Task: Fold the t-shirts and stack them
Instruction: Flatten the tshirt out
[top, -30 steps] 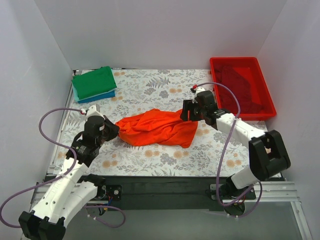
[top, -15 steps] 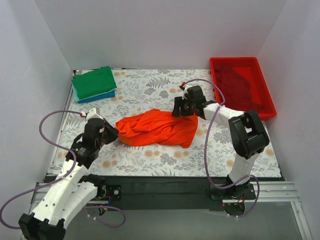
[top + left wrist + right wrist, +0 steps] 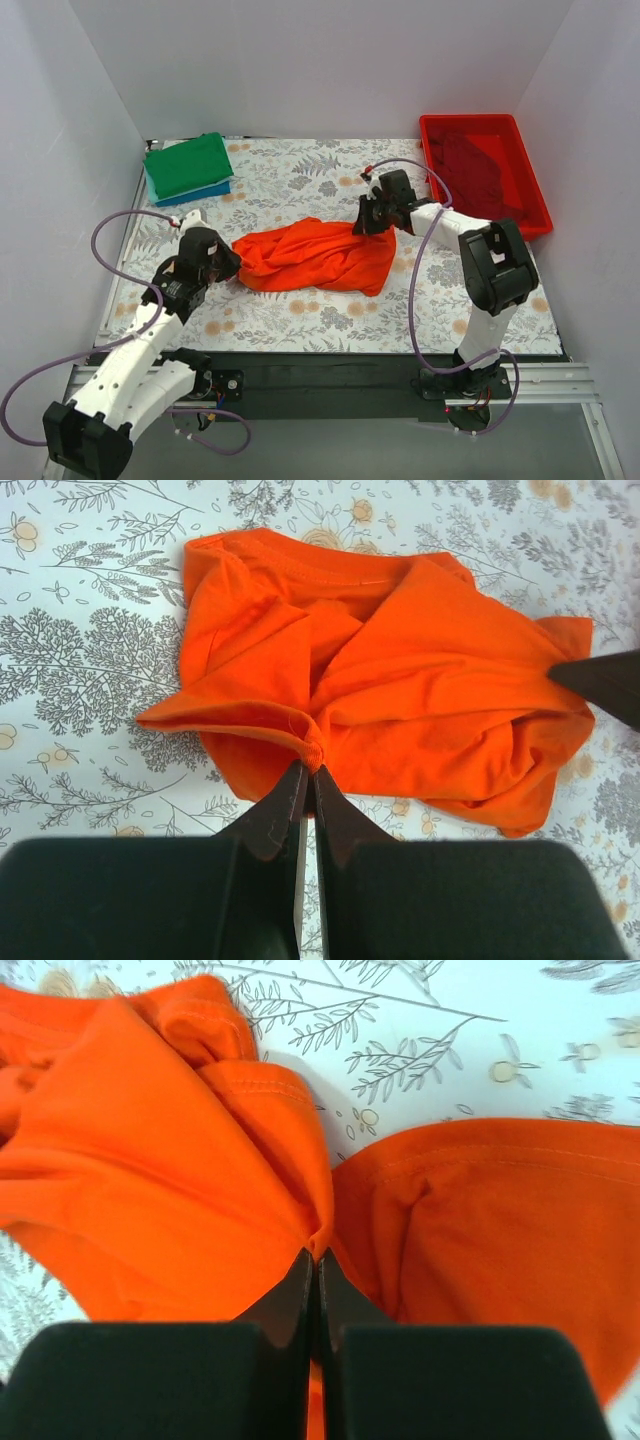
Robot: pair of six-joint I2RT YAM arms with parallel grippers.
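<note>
Looking at progress, I'd say maybe halfway at best. Nearest the bases, the left gripper (image 3: 308, 770) is clamped tight on a pinch of the orange-red t-shirt (image 3: 315, 256) at its left edge. The right gripper (image 3: 316, 1258) is squeezed closed on a bunched bit of cloth at the shirt's far right corner. That shirt lies mid-table on the floral table cover (image 3: 300, 320), rumpled, with no fold in it yet. Farther back left, the green t-shirt (image 3: 187, 164) sits folded on top of the folded blue t-shirt (image 3: 205, 192), so two look done. Back right, a dark red t-shirt (image 3: 478, 165) lies loose in the red bin (image 3: 465, 119). My guess at what's left: flatten, fold and stack the orange, then the red.
</note>
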